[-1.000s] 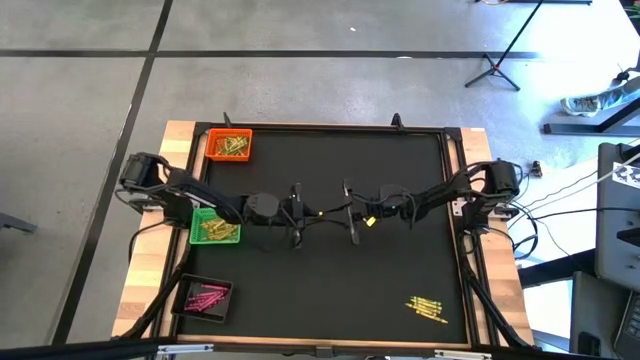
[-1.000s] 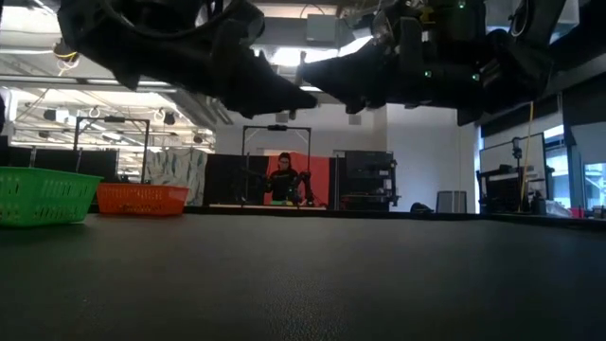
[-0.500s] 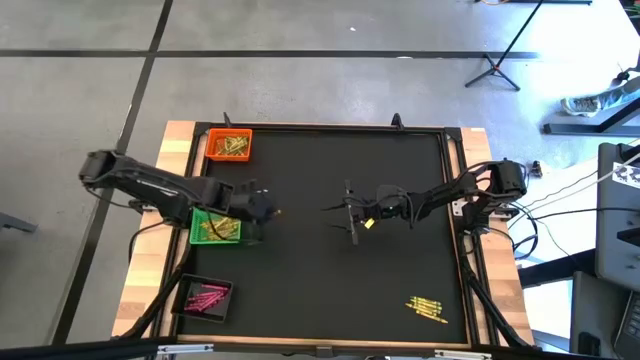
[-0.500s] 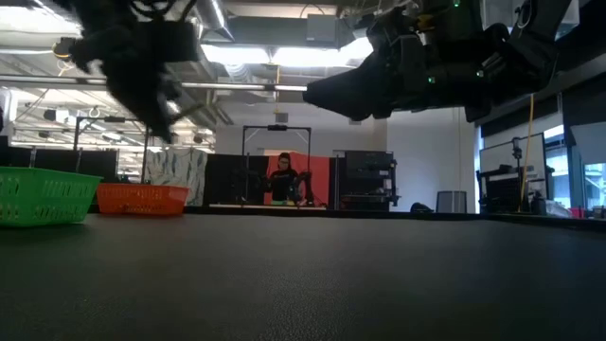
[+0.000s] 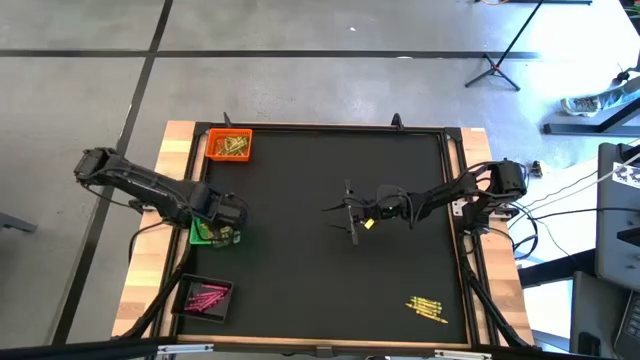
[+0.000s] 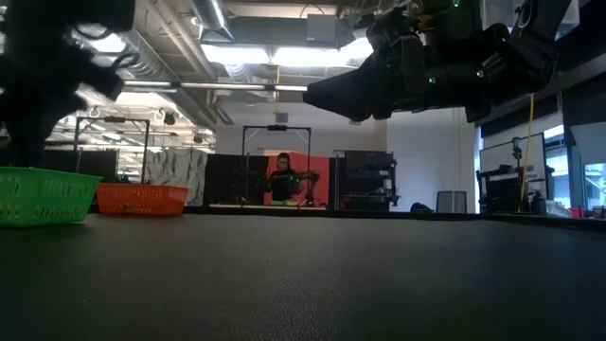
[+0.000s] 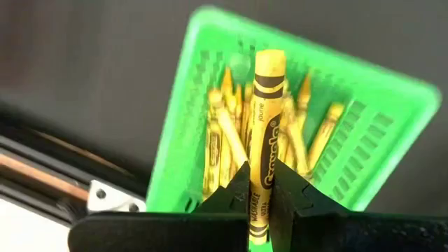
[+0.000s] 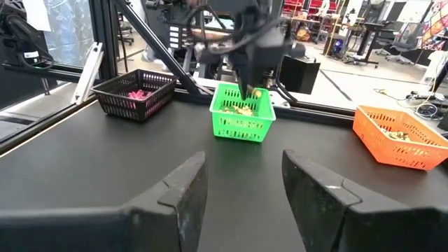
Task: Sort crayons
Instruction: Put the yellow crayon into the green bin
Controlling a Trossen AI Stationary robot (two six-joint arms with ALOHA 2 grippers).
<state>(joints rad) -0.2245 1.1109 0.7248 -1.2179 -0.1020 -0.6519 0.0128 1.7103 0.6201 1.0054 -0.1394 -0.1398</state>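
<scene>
yellow crayon (image 7: 262,133) with black bands, green tray (image 7: 371,147), orange tray (image 5: 229,146), black tray (image 5: 203,297)

On my table with the black mat (image 5: 330,280) I see three small baskets along the left side: an orange basket (image 5: 214,146) at the far corner, a green basket (image 5: 198,232) in the middle, a black basket (image 5: 185,306) nearest. Far behind the table, a person (image 6: 283,177) is sitting.
</scene>
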